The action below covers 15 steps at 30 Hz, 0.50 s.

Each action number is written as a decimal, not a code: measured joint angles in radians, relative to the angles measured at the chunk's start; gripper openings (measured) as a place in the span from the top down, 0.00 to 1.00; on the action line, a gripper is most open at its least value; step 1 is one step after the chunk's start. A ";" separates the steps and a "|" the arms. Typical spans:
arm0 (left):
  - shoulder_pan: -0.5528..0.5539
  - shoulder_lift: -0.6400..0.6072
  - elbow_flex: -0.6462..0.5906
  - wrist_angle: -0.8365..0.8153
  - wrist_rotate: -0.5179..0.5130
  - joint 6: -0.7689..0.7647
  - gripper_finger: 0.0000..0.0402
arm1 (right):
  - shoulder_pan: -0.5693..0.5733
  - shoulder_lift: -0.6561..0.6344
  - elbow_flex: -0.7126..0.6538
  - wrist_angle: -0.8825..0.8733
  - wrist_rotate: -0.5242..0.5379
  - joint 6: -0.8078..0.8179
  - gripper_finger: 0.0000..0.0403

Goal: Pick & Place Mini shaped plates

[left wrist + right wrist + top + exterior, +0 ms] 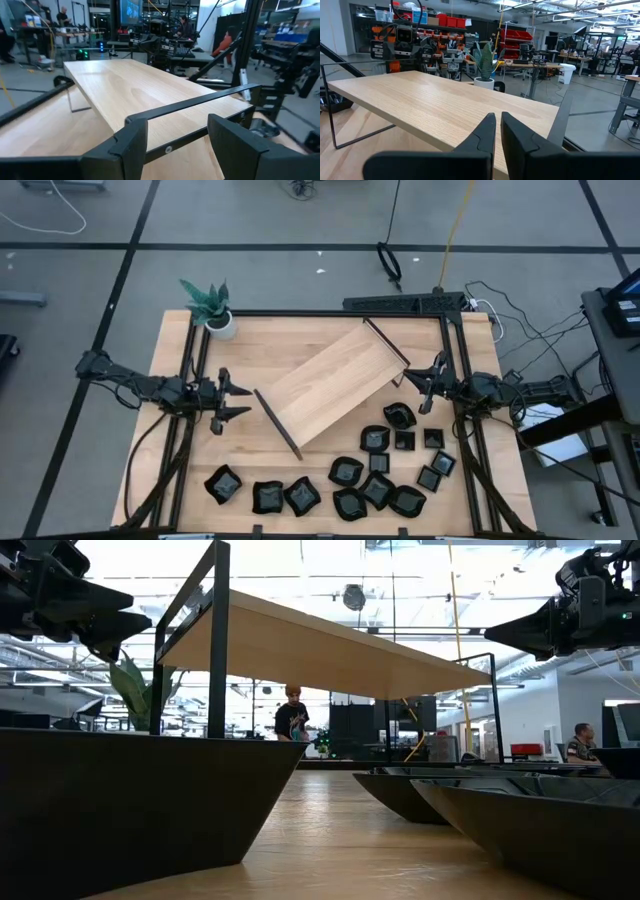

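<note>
- We see the wooden tray (pixel 335 383) lying aslant across the middle of the surface (pixel 180 470), its black end rails facing the two arms, presumably so that either hand can reach it.
- The mini shaped plates (pixel 375 490) lie loose on the surface along its near edge and toward the right side, clear of the tray; none rests on it, so we judge the placing not yet begun.
- The left hand (pixel 238 400) hovers just beside the tray's near rail (pixel 278 424) with its fingers (pixel 131 145) half open and nothing between them, a posture suited to an approach.
- The right hand (pixel 428 378) hangs by the far rail (pixel 386 347), above the nearest plates; its fingers (pixel 482 135) are pressed together on nothing, so we take it as waiting.
- A potted plant (pixel 212 305) stands at the far left corner, well apart from the work.
</note>
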 joint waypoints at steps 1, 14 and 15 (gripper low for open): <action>0.000 0.000 0.000 0.000 -0.009 0.015 0.48 | 0.000 0.000 0.000 0.000 0.000 0.000 0.95; 0.001 0.000 0.000 0.002 -0.016 0.090 0.48 | 0.000 0.000 0.000 0.000 0.000 0.000 0.95; 0.001 0.000 0.000 0.002 -0.017 0.069 0.48 | 0.000 0.000 0.000 0.000 0.000 0.000 0.95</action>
